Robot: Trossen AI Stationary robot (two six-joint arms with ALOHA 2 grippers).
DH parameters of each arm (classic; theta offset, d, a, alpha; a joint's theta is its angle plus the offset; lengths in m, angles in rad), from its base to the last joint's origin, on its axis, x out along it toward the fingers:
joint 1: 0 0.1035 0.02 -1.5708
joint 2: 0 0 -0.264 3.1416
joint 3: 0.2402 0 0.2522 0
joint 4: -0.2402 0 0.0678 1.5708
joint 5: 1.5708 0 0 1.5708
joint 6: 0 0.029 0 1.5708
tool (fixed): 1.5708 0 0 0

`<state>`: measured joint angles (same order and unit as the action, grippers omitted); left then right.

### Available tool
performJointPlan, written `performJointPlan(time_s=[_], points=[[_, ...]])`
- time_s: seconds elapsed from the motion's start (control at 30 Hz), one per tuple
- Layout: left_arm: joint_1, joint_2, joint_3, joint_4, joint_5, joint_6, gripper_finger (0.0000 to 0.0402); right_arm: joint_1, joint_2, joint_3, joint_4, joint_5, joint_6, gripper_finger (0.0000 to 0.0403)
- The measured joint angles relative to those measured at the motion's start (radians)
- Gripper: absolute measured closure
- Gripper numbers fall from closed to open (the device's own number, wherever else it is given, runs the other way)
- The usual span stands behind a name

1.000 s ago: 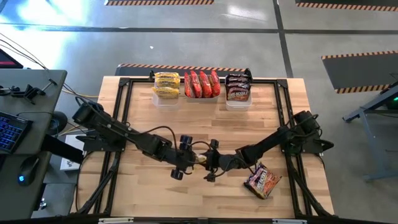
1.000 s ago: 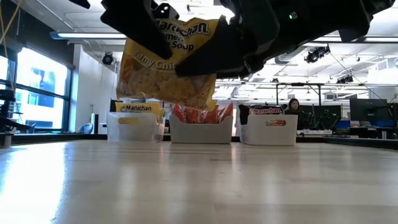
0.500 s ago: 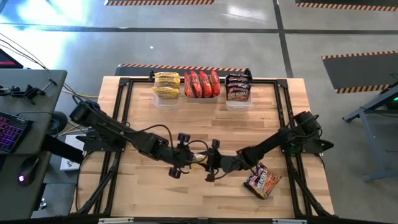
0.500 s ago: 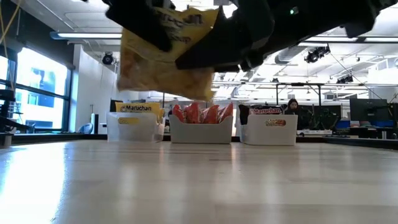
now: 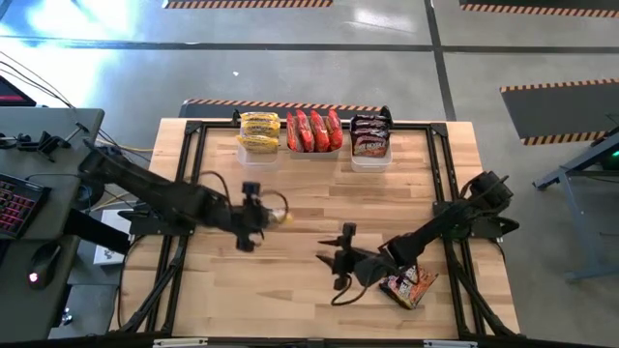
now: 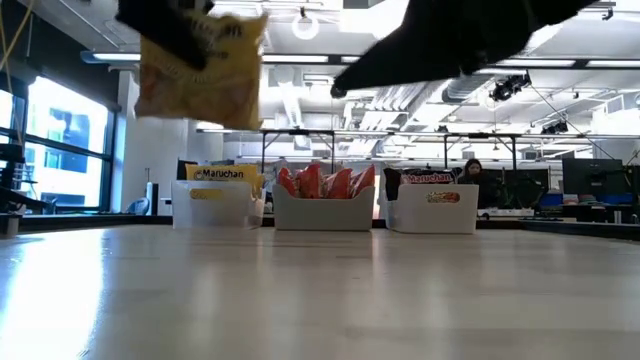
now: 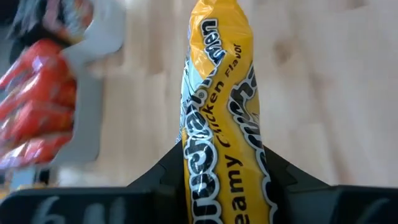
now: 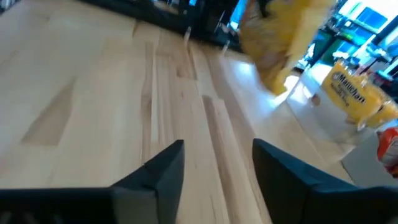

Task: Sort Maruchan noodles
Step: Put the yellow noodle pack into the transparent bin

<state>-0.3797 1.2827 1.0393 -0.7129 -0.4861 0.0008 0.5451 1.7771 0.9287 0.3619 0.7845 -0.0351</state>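
- Three tubs are seen along the far edge of the tabletop (image 5: 309,309): the left tub (image 5: 257,153) with yellow packets (image 5: 259,130), the middle tub (image 5: 314,151) with red packets (image 5: 314,130), the right tub (image 5: 370,157) with dark packets (image 5: 369,135).
- Most of the sorting is judged done: only two packets are seen outside the tubs.
- A yellow packet (image 5: 274,214) is gripped edge-on in the left tool (image 5: 259,215), as the left wrist view shows, and is held clear above the tabletop, left of centre.
- The left arm is stretched in from the left edge, low and nearly level, its wrist aimed toward the middle; the left tub lies well apart, farther back.
- This packet's drop into the left tub is judged the step in hand.
- The right tool (image 5: 340,263) is released and holds nothing: in the right wrist view bare wood is seen between its spread fingers (image 8: 163,167).
- The right arm is reached in from the right edge, bent low across the near half, the tool pointed toward the centre.
- A dark packet (image 5: 408,284) lies flat on the tabletop near the right front, just beside and partly under the right arm; it is still to be placed, by its colour in the right tub.
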Motion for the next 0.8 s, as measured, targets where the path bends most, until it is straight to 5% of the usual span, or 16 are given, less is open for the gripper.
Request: performJointPlan(time_s=[0.23, 0.43, 0.67, 0.8], points=[[0.235, -0.251, -0.206, 0.070, 0.010, 0.180, 0.0307, -0.026, 0.001, -0.001, -0.066, -0.058, 0.039, 0.0315], [0.579, -0.346, -0.278, 0.201, 0.210, 0.431, 0.0307, -0.049, 0.001, 0.000, -0.062, -0.087, 0.027, 0.0392], [0.926, -0.290, -0.278, 0.300, 0.528, 0.592, 0.0307, -0.062, 0.001, 0.000, -0.062, -0.110, 0.012, 0.0388], [1.047, -0.213, -0.278, 0.298, 0.608, 0.661, 0.0307, -0.061, 0.001, 0.000, -0.066, -0.112, 0.009, 0.0387]])
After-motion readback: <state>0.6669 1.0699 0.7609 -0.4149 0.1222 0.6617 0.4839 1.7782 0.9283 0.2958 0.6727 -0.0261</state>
